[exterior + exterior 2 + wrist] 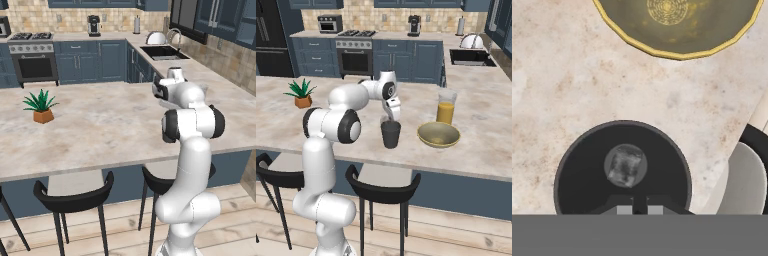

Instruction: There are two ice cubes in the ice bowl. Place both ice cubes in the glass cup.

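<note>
The claw [390,120] is held nearly shut and empty above the glass cup [390,134], where one ice cube [626,166] is seen. Ice is judged slippery, best pinched on flat opposite faces. The ice bowl [439,135] is set nearby on the counter [356,130].

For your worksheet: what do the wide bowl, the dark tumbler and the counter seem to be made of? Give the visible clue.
Bowl: likely glazed ceramic; olive-tan, glossy yellow rim.
Tumbler: dark grey and opaque; material unclear.
Counter: stone look; mottled beige veining.
</note>
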Tool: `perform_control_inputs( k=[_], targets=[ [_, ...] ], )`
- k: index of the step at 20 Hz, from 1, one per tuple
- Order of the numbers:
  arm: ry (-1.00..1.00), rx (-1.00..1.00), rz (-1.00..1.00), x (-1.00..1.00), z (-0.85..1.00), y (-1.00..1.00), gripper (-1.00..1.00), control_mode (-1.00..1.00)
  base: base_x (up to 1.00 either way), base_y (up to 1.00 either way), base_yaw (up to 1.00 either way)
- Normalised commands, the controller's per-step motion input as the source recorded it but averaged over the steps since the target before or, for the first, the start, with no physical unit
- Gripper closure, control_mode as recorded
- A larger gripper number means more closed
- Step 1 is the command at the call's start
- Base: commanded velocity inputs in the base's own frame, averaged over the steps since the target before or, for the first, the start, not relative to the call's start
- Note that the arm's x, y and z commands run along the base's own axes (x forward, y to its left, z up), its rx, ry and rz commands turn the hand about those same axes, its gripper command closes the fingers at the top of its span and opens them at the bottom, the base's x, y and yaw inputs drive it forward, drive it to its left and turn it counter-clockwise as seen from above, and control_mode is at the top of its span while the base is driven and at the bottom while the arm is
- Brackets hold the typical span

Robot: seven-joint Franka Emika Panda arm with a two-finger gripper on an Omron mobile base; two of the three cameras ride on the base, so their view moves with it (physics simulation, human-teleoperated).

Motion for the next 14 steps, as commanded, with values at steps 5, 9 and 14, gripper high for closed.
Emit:
perform_control_inputs(
  k=[5, 9, 14],
  targets=[
    [-0.01, 0.0, 0.0, 0.0, -0.07, -0.18, 1.0, -1.0, 0.0, 0.0, 0.0],
    [0.0, 0.0, 0.0, 0.0, -0.04, -0.17, 1.0, -1.0, 0.0, 0.0, 0.0],
    [0.0, 0.0, 0.0, 0.0, -0.12, -0.04, 1.0, -1.0, 0.0, 0.0, 0.0]
  ],
)
